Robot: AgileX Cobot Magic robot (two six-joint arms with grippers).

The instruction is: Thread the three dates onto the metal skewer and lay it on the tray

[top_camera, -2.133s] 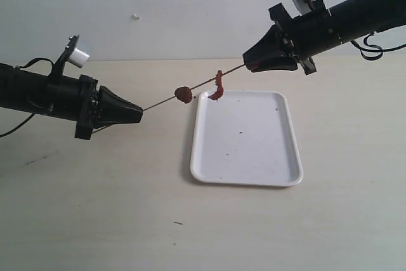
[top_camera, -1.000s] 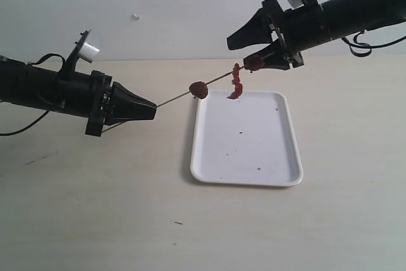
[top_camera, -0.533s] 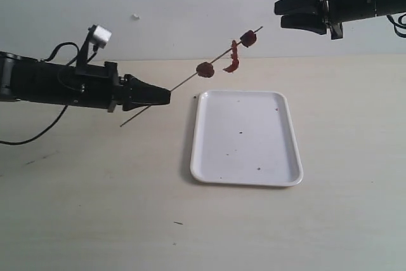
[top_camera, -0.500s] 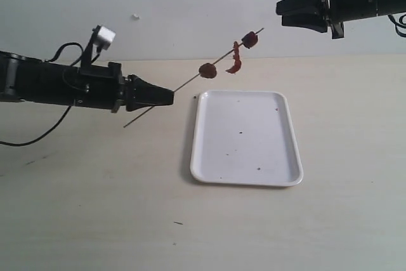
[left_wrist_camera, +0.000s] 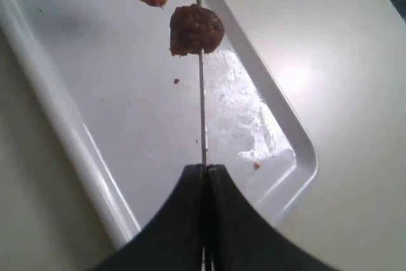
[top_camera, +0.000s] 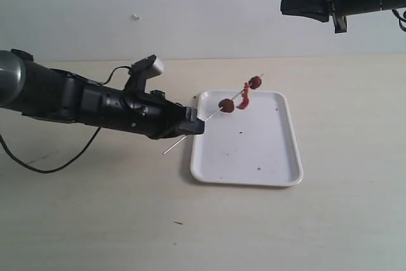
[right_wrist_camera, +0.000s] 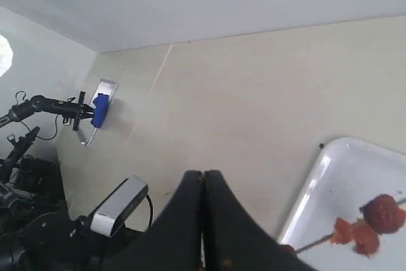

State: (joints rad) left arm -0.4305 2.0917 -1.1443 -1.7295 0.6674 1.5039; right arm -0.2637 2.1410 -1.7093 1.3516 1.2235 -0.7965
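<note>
Reaching low, left pincer [top_camera: 200,123] holds skewer [top_camera: 213,112] over tray [top_camera: 254,153].

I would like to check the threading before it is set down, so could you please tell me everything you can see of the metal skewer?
The metal skewer is a very thin, straight, silver-grey rod. The left gripper is shut on it partway along, leaving a short bare end behind the jaws. The longer part reaches out over the tray and carries the three dates, spaced apart towards its far tip; the middle one looks torn and dangles. It appears held above the tray, not lying on it.
</note>
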